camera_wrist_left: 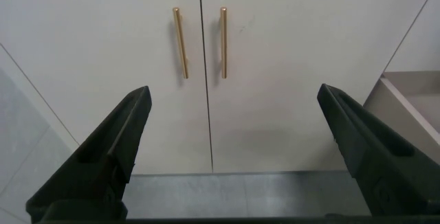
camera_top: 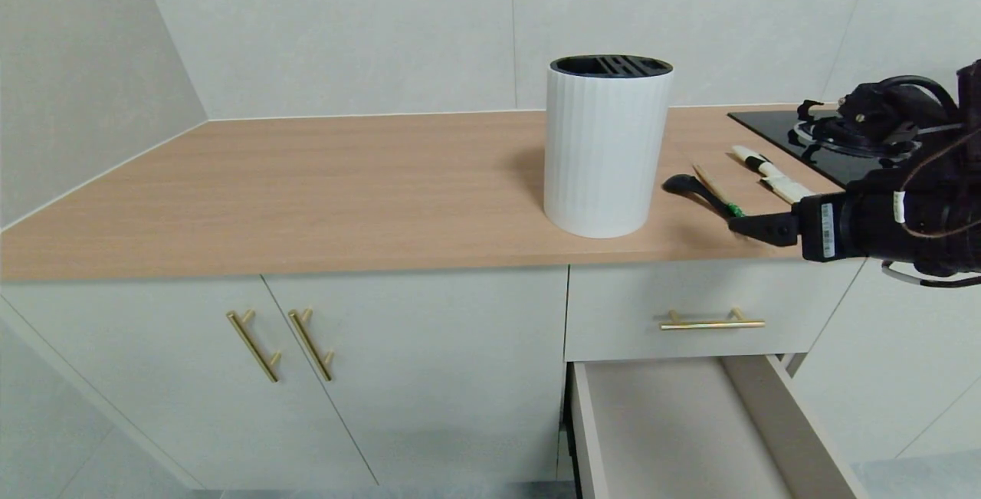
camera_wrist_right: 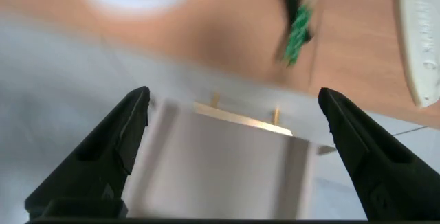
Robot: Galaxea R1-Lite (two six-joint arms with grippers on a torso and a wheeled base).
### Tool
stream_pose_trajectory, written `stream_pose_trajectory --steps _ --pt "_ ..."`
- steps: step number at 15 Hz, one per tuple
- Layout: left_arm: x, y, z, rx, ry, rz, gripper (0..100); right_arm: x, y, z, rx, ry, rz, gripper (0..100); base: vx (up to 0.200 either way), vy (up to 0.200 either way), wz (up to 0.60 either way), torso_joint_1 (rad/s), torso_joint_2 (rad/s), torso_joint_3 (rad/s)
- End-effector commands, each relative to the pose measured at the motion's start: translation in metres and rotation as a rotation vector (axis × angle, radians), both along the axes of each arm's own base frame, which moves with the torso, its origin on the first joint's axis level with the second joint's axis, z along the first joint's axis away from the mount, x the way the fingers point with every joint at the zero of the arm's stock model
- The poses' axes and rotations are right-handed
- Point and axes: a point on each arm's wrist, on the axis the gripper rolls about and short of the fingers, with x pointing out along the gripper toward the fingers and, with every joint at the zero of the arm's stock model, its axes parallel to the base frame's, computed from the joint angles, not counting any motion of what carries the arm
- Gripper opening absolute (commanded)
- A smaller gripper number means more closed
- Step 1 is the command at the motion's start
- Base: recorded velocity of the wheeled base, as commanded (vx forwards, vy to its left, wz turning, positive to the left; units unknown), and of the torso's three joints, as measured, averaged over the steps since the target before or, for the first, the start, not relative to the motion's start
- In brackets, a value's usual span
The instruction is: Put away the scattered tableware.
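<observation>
Wood counter (camera_top: 345, 185) carries the white ribbed holder (camera_top: 605, 154) w/ slotted black top, and below its front edge the lower drawer (camera_top: 659, 422) stands pulled out. The right gripper (camera_top: 747, 228) sits at the counter's front edge w/ fingers spread and nothing btwn them, and the left gripper (camera_wrist_left: 234, 93) hangs low facing the cabinet doors, also spread (idle, I'd say). Tableware lies just right of the holder: black-handled utensil (camera_top: 678, 183), green-banded chopsticks (camera_top: 713, 188), white piece (camera_top: 770, 173). Prob best to come in low over the nearest handle, square the fingers across it and pinch one item only, since utensil and chopsticks look to be touching.
</observation>
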Motion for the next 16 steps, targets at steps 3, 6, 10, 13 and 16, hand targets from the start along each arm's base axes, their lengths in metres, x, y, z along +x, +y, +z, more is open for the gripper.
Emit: stream_pose_trajectory --steps 3,6,10,13,16 --pt "0.000 0.000 0.000 0.000 0.001 0.000 100 0.043 0.006 -0.012 -0.003 0.034 -0.170 100 0.000 0.000 0.00 0.000 0.00 0.000" --pt "0.000 0.000 0.000 0.000 0.001 -0.002 100 0.066 0.012 -0.031 0.002 0.041 -0.199 100 0.000 0.000 0.00 0.000 0.00 0.000" --pt "0.000 0.000 0.000 0.000 0.001 0.000 100 0.079 0.005 -0.041 -0.008 0.053 -0.241 100 0.000 0.000 0.00 0.000 0.00 0.000" --pt "0.000 0.000 0.000 0.000 0.001 0.000 100 0.082 0.003 -0.041 -0.007 0.051 -0.250 100 0.000 0.000 0.00 0.000 0.00 0.000" --pt "0.000 0.000 0.000 0.000 0.001 0.000 100 0.081 0.002 -0.040 -0.006 0.050 -0.252 100 0.000 0.000 0.00 0.000 0.00 0.000"
